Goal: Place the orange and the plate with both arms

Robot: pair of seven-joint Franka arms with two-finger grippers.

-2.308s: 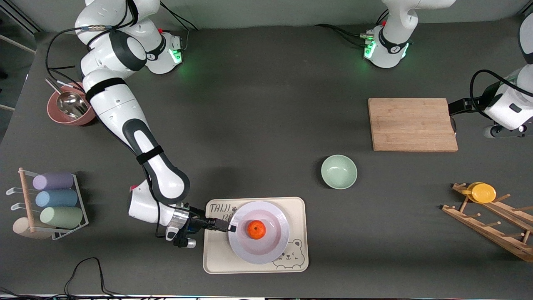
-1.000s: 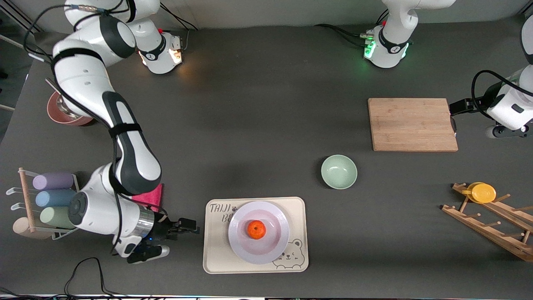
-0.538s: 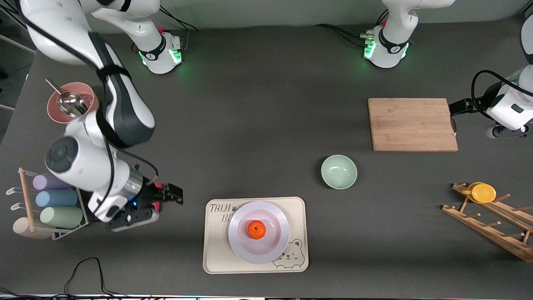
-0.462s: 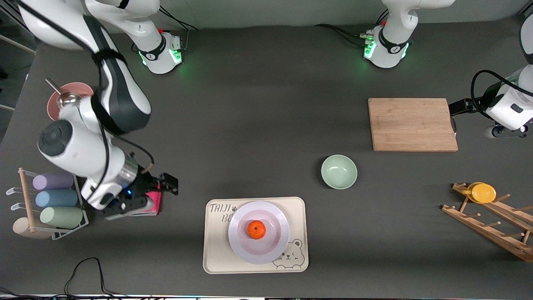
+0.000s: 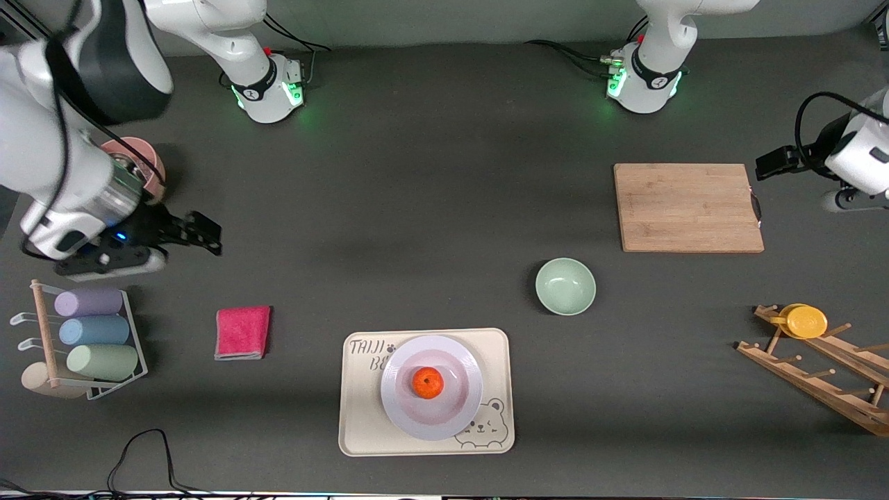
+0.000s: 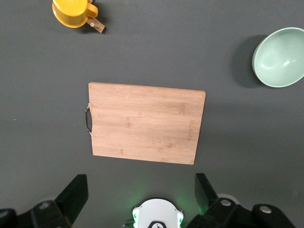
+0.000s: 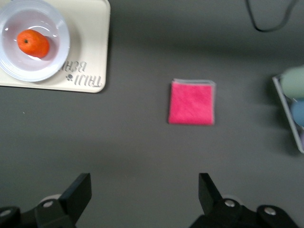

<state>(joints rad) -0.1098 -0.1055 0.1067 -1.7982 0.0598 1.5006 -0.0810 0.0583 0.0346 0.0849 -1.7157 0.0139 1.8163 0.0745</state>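
The small round bright-orange fruit (image 5: pixel 428 382) sat in the middle of the round pale lavender-white plate (image 5: pixel 467 400), and the plate rested on the rectangular beige bear-printed tray (image 5: pixel 495 434) at the near edge of the dark grey tabletop (image 5: pixel 417 208). Nothing was touching either of them.

The right pincer (image 5: pixel 201 234) hung up in the air over bare tabletop toward the right arm's end, its fingers (image 7: pixel 78 192) spread wide with nothing between them. In the right wrist view you could see the folded pink cloth (image 7: pixel 192 102) lying flat under it, well apart from the tray. A pink bowl (image 5: pixel 149 161) sat mostly hidden under that arm, and a wire rack of pastel cups (image 5: pixel 97 333) stood nearer the camera than the pincer.

The left pincer (image 5: pixel 767 163) waited at the left arm's end, just off the edge of the rectangular wooden cutting board (image 5: pixel 687 207), also wide open and empty. A mint-green bowl (image 5: pixel 565 286) sat between the board and the tray.
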